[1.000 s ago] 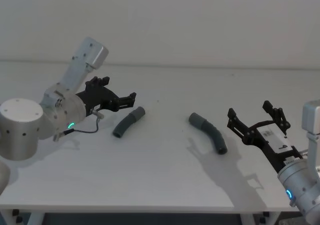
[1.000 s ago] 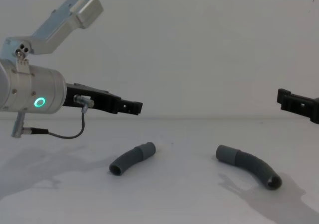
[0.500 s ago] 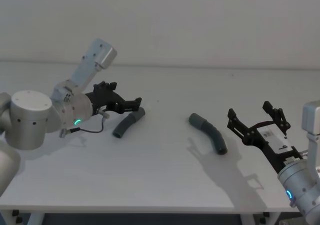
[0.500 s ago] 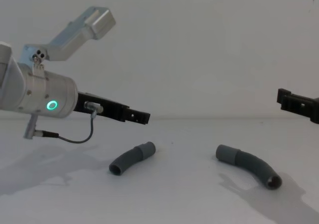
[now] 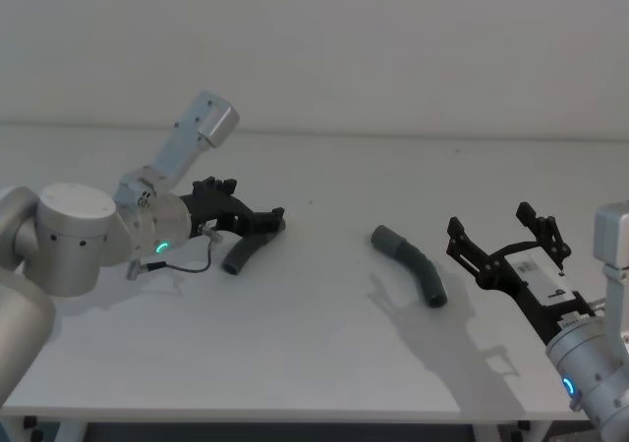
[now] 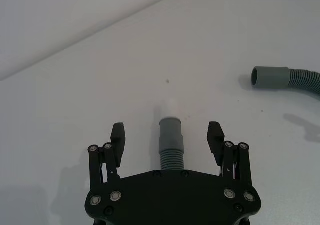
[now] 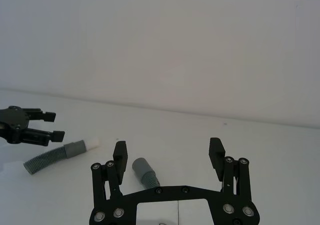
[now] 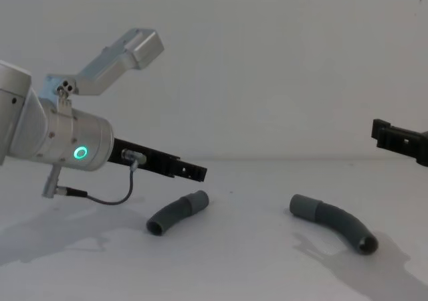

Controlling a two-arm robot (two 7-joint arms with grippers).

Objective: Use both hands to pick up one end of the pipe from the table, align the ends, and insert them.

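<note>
Left wrist view, left claw [image 6: 167,132] spread over short pipe [image 6: 170,146]

Ribbed matt grey plastic short pipe [image 6: 171,160], smooth collar [image 6: 170,141]; matt white table [image 5: 295,349]; black plastic left pincer [image 6: 166,131].

Short pipe piece [image 5: 251,248] lies on bench [image 5: 314,363], left of centre. Longer piece [image 5: 411,264] to its right, well apart. Left hand [image 5: 273,220] just above short piece. Right hand [image 5: 493,224] right of longer piece.
</note>
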